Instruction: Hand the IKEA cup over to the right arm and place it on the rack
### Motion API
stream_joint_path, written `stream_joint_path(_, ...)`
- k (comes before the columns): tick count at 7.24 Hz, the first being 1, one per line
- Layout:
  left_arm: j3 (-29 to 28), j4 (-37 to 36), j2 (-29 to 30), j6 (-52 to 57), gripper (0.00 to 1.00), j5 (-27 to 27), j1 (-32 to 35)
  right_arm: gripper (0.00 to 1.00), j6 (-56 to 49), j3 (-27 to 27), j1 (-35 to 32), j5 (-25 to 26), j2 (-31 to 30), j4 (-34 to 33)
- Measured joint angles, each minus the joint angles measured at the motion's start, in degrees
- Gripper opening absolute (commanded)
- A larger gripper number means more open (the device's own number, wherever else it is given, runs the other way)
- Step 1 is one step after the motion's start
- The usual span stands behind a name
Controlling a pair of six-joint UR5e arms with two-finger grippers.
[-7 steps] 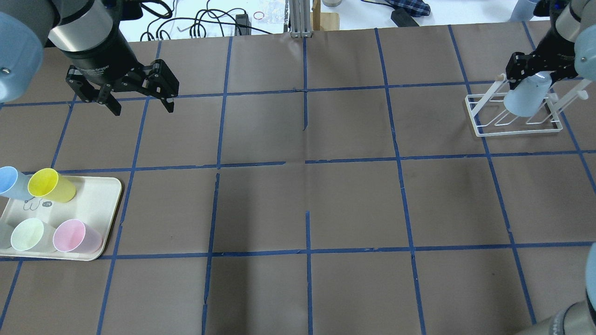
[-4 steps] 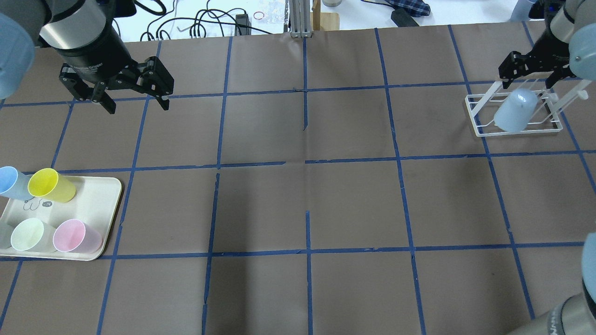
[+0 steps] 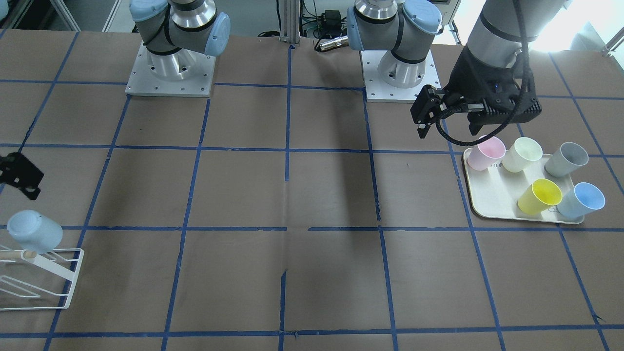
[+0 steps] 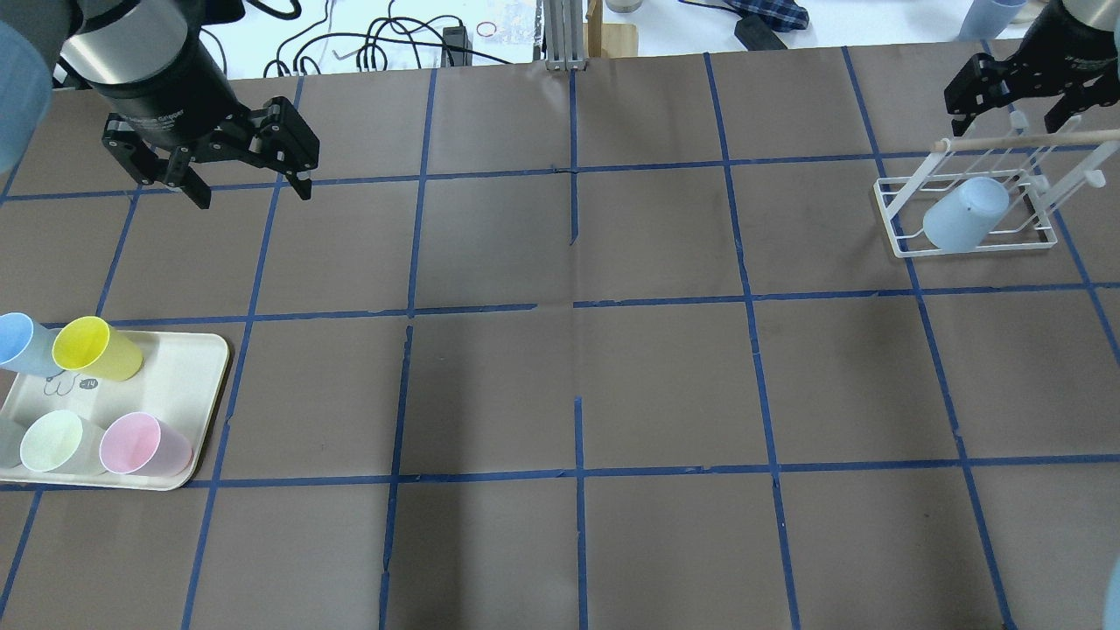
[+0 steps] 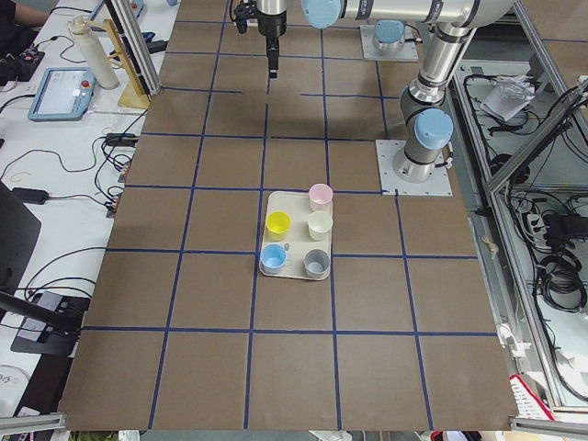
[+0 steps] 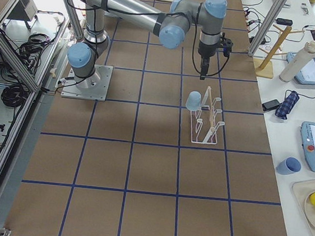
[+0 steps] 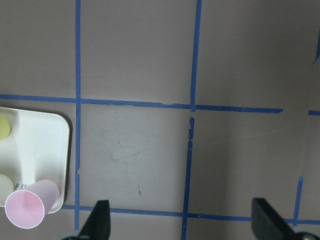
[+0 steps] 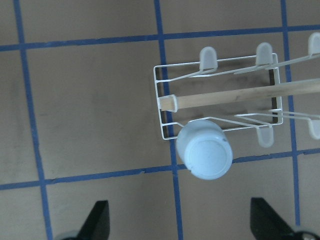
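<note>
Shows the IKEA cup (image 8: 205,150) hung mouth-down on the rack (image 8: 207,55), closed base uppermost and tilted. Sits at the rack's end that faces the tray, just beside the wooden dowel (image 8: 230,97) near its free tip, on the rack's robot-facing side. Hides whatever peg carries it. Touches neither gripper.

Shows the right arm (image 6: 129,7) reaching over the rack, with the right gripper (image 4: 1012,114) raised above the rack's top. Carries nothing: jaws spread wide, both fingers apart from the cup below. Looks straight down, in the right wrist view, onto the cup's base and the dowel.

Shows the left gripper (image 4: 251,188) well apart from the rack, far along the table from it. Hovers off the brown surface with jaws likewise spread and nothing between them.

Shows the cream tray (image 4: 175,385) also well apart from the rack, towards the opposite end of the table. Holds five cups, mouths up: a yellow cup (image 4: 94,348) just beside a second blue cup (image 4: 22,343), then a pink cup (image 4: 140,444), a pale green cup (image 4: 57,442) and a grey cup (image 3: 568,158). Keeps the pink cup on the tray's rack-facing side and the grey cup on the side away from the rack.
</note>
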State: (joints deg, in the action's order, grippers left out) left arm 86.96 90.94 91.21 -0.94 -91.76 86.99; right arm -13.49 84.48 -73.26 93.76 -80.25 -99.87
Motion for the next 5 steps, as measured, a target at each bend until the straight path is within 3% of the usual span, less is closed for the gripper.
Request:
stream_joint_path(3,-0.1,0.0,-0.3,0.0,1.0,0.3,0.2,1.0,5.4,-4.2,-12.4,-0.5,-3.9,13.4)
stream_joint_path(5,-0.1,0.0,-0.3,0.0,1.0,0.6,0.0,1.0,10.4,-4.3,-19.0,-0.9,-5.7,17.5)
